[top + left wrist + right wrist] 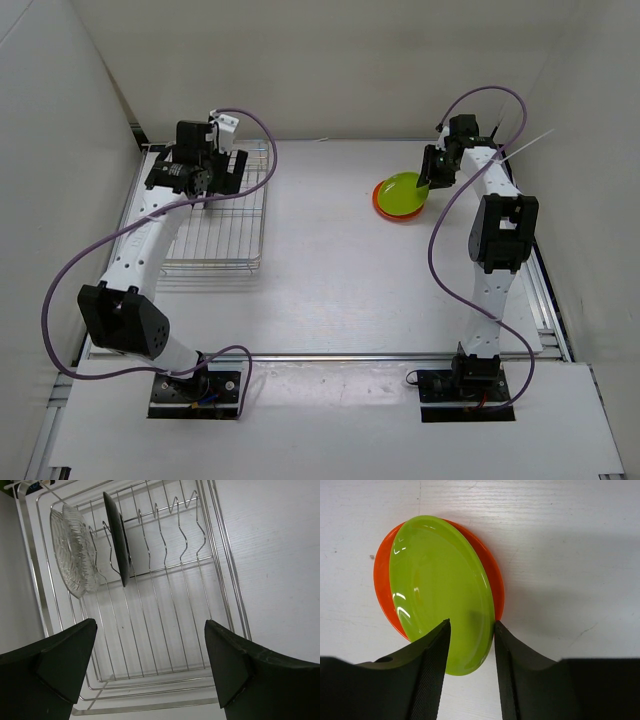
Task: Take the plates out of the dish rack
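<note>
Right pincer [470, 630] letting go of rim of lime green plate [435, 580], which is tilted over orange plate [382, 585] on tabletop [570, 555]. Left pincer [150, 625] hanging wide apart above dish rack [220, 580]; black plate [117, 535] and clear glass plate [72, 550] standing upright inside.

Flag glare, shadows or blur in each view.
Right wrist: white glints on the lime green plate, a soft shadow on the table to its right. Left wrist: left pincer near-black, detail lost; black plate shows faint sheen. Top external: even light, no hard shadows.

Lime plate [440, 590], orange plate [382, 590], black plate [117, 540]
</note>
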Robot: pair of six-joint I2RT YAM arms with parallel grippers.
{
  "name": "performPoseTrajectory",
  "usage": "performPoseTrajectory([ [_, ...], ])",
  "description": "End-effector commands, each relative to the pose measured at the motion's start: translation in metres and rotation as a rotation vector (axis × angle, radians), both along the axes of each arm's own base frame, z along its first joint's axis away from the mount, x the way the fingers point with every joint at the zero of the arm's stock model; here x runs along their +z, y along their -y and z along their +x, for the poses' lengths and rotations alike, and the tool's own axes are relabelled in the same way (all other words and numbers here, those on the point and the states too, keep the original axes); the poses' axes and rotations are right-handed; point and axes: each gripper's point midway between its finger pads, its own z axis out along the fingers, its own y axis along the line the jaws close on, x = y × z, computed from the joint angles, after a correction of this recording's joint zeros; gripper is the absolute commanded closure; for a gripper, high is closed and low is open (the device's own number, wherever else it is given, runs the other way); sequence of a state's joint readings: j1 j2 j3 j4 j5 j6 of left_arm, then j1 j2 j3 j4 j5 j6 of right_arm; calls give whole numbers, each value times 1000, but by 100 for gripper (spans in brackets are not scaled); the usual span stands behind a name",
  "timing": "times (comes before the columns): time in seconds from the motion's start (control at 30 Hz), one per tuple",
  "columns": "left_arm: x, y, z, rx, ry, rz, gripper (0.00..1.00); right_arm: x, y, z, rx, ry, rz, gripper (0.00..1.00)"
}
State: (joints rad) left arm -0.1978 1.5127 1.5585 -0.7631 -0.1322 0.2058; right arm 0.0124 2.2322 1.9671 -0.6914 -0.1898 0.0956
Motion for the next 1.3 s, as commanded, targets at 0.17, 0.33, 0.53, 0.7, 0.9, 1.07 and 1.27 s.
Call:
performPoseTrajectory([
  [0.17, 20, 4, -10, -9, 70, -62, 0, -4, 0, -1, 23, -6, 11, 45],
  [0.33, 12, 2, -10, 0, 54, -96, 0, 1, -2, -3, 28, -3, 19, 42],
  [0.53, -1, -3, -9, 3, 22, -191, 0, 55, -2, -12, 67, 80, 6, 0],
  [0.7, -2, -14, 13, -6, 9, -290, 0, 100, -16, -34, 167, 137, -36, 0],
  [0.9, -18, -14, 56, -27, -29, -348, 6, 128, -31, -60, 238, 185, -72, 1],
  [1.07, -21, -19, 92, -5, -12, -329, 6, 137, -39, -68, 263, 204, -76, 1],
  [1.27, -55, -26, 113, 30, -59, -309, 15, 144, -37, -72, 256, 212, -85, 1],
])
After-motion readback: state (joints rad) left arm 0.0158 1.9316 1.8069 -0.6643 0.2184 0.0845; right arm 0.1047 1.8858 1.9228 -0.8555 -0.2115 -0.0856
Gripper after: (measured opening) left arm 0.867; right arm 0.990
